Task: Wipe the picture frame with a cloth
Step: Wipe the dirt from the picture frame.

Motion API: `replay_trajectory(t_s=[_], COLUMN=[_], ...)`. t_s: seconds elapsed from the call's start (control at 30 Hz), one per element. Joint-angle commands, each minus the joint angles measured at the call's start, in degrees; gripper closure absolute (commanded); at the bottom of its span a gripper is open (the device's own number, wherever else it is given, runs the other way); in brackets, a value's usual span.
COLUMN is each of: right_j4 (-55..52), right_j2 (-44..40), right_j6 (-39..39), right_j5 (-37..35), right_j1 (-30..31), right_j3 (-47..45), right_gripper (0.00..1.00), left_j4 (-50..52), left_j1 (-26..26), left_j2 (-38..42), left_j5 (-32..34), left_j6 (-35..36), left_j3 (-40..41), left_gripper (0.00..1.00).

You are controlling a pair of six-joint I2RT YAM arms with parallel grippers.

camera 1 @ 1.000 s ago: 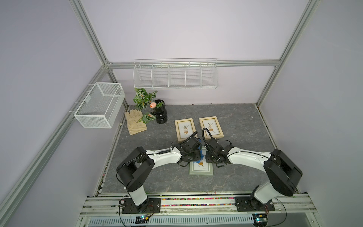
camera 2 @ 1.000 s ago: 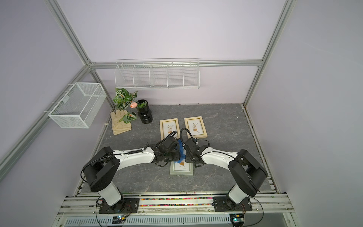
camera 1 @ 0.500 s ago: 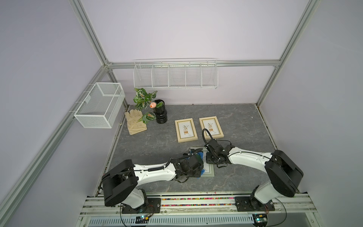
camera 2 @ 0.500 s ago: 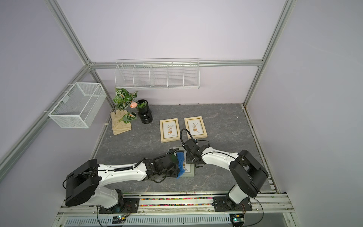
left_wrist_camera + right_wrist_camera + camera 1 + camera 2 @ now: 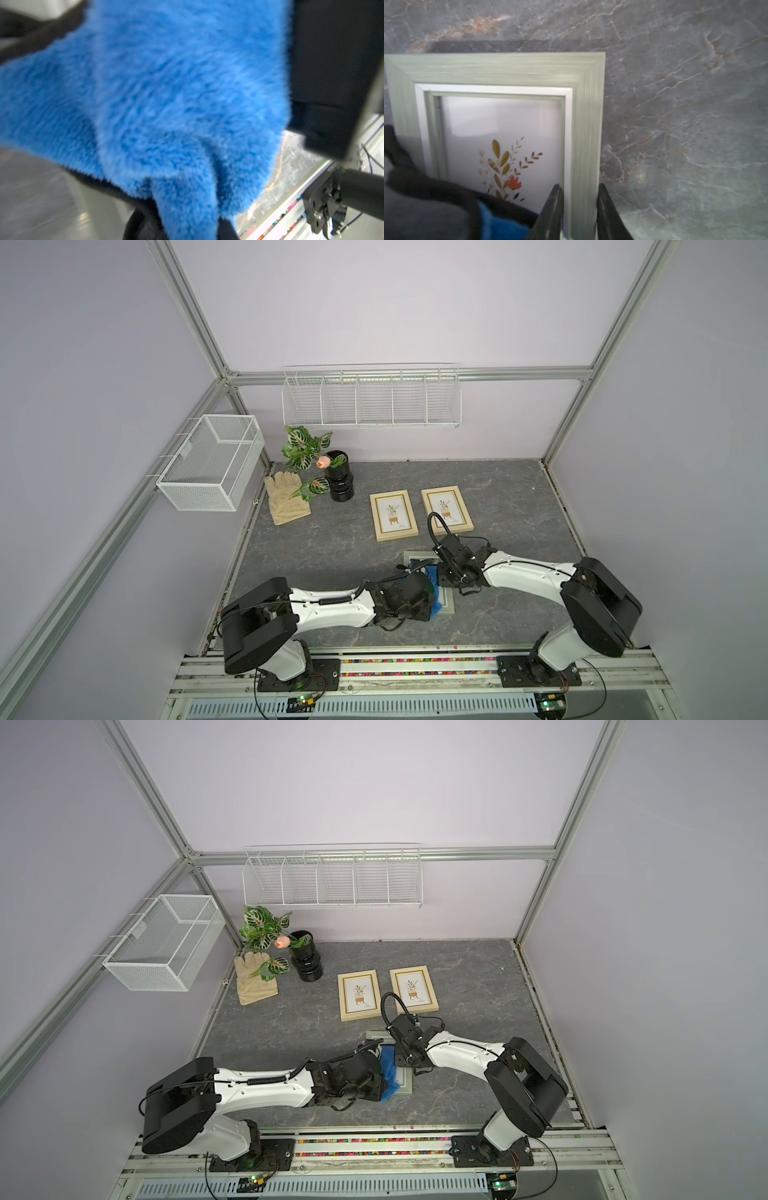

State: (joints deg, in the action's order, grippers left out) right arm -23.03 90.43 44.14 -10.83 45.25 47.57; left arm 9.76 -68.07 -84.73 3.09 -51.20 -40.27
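side rail of grey-green picture frame (image 5: 496, 68) between two black fingers (image 5: 553, 207), blue cloth (image 5: 496, 226) alongside

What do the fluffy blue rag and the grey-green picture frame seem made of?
The cloth looks like plush microfibre: dense, fuzzy royal-blue pile in soft folds. The frame has a matte grey-green moulding with brushed, wood-like streaks: painted wood or printed composite, I cannot tell which. Its inner lip looks silvery; the pane reflects softly, glass or acrylic.

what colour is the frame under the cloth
Pale grey-green frame, silver inner edge; right wrist view.
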Motion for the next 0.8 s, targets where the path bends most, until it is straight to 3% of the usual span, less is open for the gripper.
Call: replay_trajectory(t_s=[0.0, 0.17, 0.27, 0.37, 0.6, 0.77], right_j4=[-4.2, -4.1, -4.2, -4.5, -4.7, -4.4], right_j2=[0.6, 1.1, 1.1, 1.0, 0.3, 0.3], right_j6=[0.9, 0.8, 0.8, 0.8, 0.9, 0.9], right_j5=[-3.6, -3.2, -3.0, -3.1, -3.8, -3.6], right_j1=[-0.3, -0.4, -0.4, -0.3, -0.4, -0.3], right_j3=[-1.4, -1.0, -1.1, -1.1, -1.7, -1.7], right_gripper=[0.82, 0.82, 0.82, 0.82, 0.82, 0.82], left_j4=[9.9, 3.9, 6.3, 6.7, 9.8, 10.3], left_j1=[1.9, -0.2, -3.9, -3.6, 3.9, 5.2], left_j2=[2.8, 0.2, -5.6, -8.0, 2.6, 4.4], left_j5=[3.8, -1.7, -0.8, -1.5, 0.3, 0.3], left_j6=[-2.9, 0.5, 3.6, 3.6, 0.6, 2.6], left_j3=[4.7, 2.5, -4.3, -5.5, 4.5, 4.6], left_gripper=[1.00, 1.00, 1.00, 1.00, 1.00, 1.00])
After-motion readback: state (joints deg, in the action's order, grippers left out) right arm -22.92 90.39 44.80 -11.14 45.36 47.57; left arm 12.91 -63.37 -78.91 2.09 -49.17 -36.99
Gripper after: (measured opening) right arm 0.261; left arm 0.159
